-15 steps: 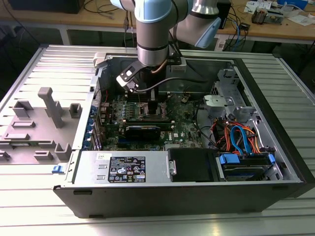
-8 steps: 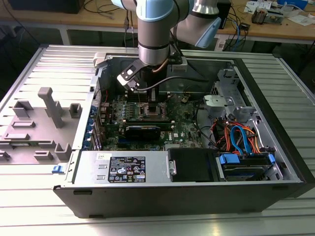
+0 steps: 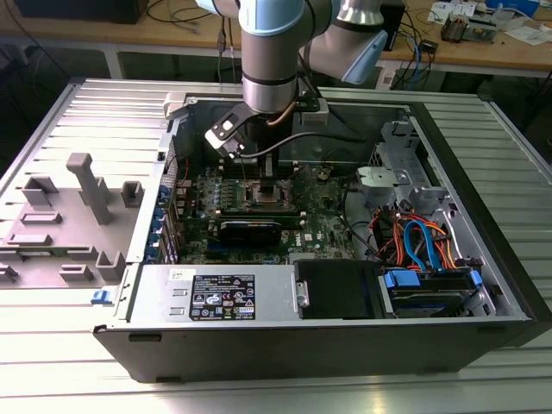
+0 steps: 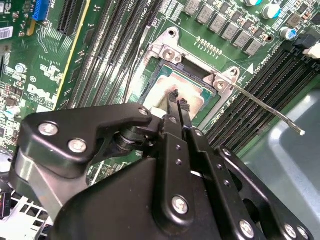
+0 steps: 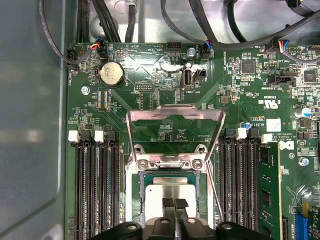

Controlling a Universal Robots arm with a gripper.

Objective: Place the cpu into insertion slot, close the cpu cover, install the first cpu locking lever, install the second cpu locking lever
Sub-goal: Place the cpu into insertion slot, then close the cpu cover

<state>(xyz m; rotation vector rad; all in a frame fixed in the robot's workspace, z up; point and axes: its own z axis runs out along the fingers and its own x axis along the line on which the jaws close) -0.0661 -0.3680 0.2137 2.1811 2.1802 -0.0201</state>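
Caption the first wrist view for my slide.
Claw over the cpu lying in the insertion slot, with the cpu cover raised open.

Case (image 3: 302, 354) open on top: entry from above only. Arm (image 3: 272, 60) fills shaft over insertion slot (image 5: 134, 195); gripper (image 5: 174, 204), fingers close together, hangs just above cpu (image 5: 172, 189). Cpu cover (image 5: 175, 116) stands raised at slot edge, coin cell (image 5: 111, 74) side: barrier there. Locking lever (image 4: 270, 109) juts out over memory slots (image 4: 270, 77). Bare case floor (image 5: 30, 125) beside board (image 5: 165, 65): open room. Exterior view's right: drive cage (image 3: 431, 289), cables (image 3: 414, 237) crowd. Near side: power supply (image 3: 216, 297) walls off board. Black card (image 3: 250, 231) lies between slot and power supply.
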